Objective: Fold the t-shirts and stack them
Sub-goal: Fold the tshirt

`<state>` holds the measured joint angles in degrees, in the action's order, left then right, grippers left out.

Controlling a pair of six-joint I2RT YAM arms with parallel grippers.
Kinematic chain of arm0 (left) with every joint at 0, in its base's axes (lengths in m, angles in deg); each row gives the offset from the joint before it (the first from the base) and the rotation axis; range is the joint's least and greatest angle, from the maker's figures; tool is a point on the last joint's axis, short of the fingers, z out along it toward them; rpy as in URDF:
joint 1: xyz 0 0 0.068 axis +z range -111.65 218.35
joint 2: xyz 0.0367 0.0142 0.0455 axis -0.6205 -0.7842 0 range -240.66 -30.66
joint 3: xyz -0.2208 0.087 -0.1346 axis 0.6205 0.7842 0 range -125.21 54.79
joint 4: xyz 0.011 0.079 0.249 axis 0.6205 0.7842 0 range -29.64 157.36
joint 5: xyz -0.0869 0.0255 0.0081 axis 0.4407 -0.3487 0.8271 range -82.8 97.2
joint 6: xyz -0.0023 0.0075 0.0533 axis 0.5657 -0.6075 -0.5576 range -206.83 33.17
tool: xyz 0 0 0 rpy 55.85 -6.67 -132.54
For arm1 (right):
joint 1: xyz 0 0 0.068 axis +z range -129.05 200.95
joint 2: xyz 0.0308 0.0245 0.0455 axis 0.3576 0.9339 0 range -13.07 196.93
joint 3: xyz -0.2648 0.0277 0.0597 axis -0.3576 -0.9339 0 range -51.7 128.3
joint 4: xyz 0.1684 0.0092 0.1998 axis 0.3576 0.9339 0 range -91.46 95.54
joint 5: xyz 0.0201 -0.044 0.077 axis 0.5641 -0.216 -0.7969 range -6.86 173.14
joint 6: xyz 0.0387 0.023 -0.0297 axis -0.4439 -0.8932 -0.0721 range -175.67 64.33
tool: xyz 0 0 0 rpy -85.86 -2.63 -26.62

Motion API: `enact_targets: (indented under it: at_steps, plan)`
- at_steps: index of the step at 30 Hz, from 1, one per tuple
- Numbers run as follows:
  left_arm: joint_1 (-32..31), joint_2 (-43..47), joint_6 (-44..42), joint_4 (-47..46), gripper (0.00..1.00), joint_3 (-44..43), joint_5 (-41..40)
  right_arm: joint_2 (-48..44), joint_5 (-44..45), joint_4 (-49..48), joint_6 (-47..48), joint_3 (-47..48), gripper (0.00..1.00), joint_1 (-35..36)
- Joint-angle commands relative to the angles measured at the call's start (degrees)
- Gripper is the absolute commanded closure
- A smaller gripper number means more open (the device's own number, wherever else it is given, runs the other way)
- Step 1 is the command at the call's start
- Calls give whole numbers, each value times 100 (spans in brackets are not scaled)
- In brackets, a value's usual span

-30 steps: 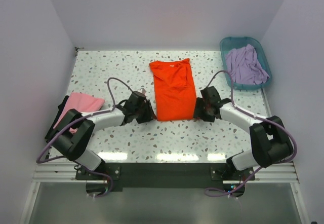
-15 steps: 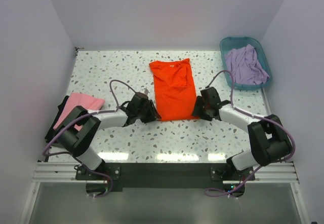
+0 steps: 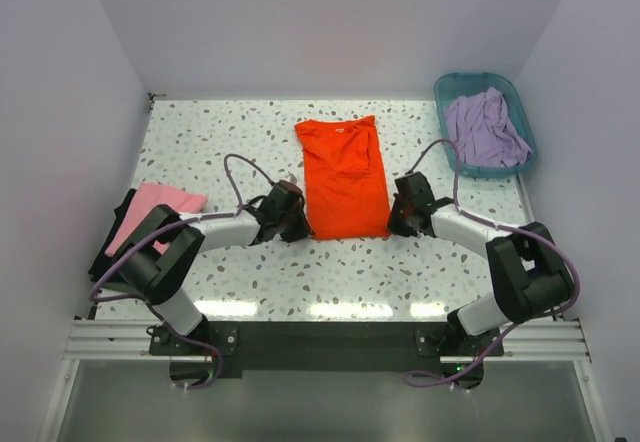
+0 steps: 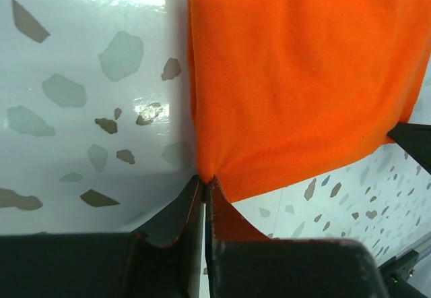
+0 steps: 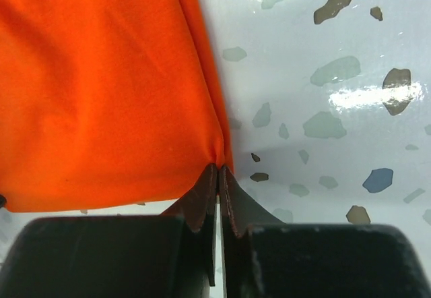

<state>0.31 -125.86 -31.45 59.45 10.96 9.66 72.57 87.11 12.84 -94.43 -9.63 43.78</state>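
Observation:
An orange t-shirt (image 3: 344, 177) lies folded lengthwise in the middle of the table, its white neck label at the far end. My left gripper (image 3: 302, 229) is shut on its near left corner; in the left wrist view the cloth (image 4: 296, 75) bunches into the closed tips (image 4: 205, 180). My right gripper (image 3: 391, 227) is shut on the near right corner, the orange cloth (image 5: 101, 89) pinched at the tips (image 5: 219, 168). A pink t-shirt (image 3: 155, 210) lies folded on a black one (image 3: 108, 252) at the left edge. A lavender t-shirt (image 3: 485, 127) sits crumpled in the basket.
The teal plastic basket (image 3: 455, 87) stands at the back right corner. White walls close in the speckled table (image 3: 330, 272) on three sides. Purple cables loop above both arms.
Both grippers have slid inward to the near corners of the orange t-shirt and shut on the cloth. The shirt itself has barely shifted.

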Motion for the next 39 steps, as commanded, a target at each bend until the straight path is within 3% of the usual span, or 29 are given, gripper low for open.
enact_targets:
  at_steps: [1, 3, 12, 19, 27, 34, 35, 39]
  plan:
    - [-19, 229, -237, 1038, 95, -213, -500, -109, 245, 107, 141, 91, 100, 2]
    - [-10, 317, -360, 1276, 100, -353, -606, -276, 245, 335, 246, 109, 100, 2]
    - [-28, 1108, -370, 1866, 100, 120, -589, -1426, -309, 845, 185, -672, 100, 230]
    - [-440, 1776, -10, 2085, 100, 972, -518, -2287, -195, 1135, -842, -1463, 100, 1819]
    - [-880, 2049, 132, 2200, 100, 1360, -501, -2799, 7, 1680, -1011, -1676, 100, 2067]
    - [-880, 2286, -158, 2270, 81, 1193, -606, -2834, 148, 1865, -852, -1456, 79, 2059]
    - [-880, 2312, -185, 2288, 72, 1132, -615, -2852, 174, 1891, -843, -1438, 68, 2059]
    - [-880, 2321, -238, 2384, 56, 1131, -615, -2887, 183, 1883, -878, -1420, 54, 2050]
